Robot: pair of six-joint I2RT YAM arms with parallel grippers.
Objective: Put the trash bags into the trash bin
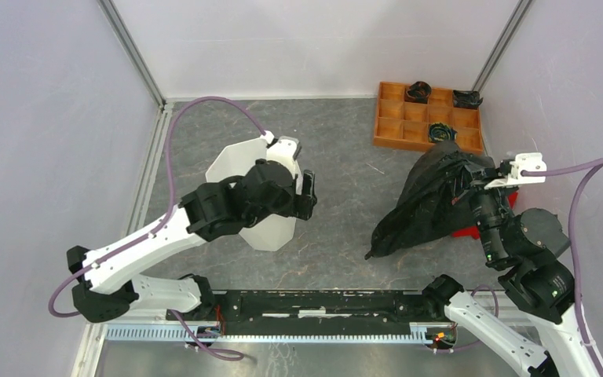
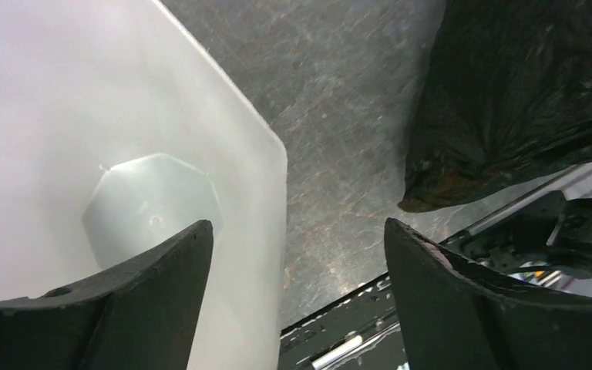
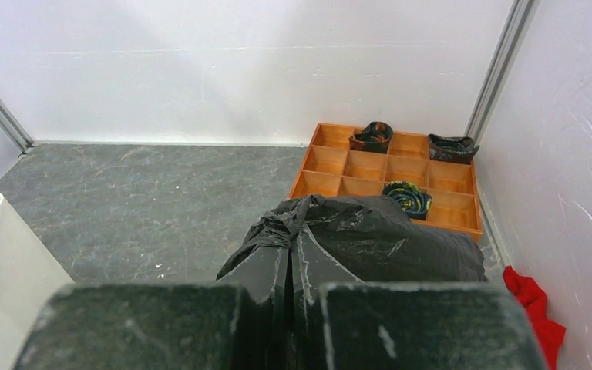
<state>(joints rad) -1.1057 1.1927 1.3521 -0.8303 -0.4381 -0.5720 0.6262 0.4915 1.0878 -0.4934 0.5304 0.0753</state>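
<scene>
Across the grey table (image 1: 345,157), the task looks barely under way: nothing is in the bin yet. Left of centre sits the white trash bin (image 1: 271,232), partly covered from above by the left arm, but it can be seen to stand upright. The left wrist view looks down to its bare octagonal floor, which holds no bag. The left gripper (image 2: 297,231) hangs over the rim with its jaws wide, one finger inside the bin and one outside, the wall between them and not pinched.

Well apart, on the right side of the table, is the black trash bag (image 1: 424,208). Its top is bunched and clamped between the closed jaws of the right gripper (image 3: 291,297), and its lower end trails down toward the table surface. So the grasp seems made, while the carry across to the bin and the release into its mouth are left to do.

Behind the bag, in the far right corner, lies an orange tray (image 1: 389,133) with a few small dark items, and a red cloth (image 3: 536,304) peeks out just beside the bag
</scene>
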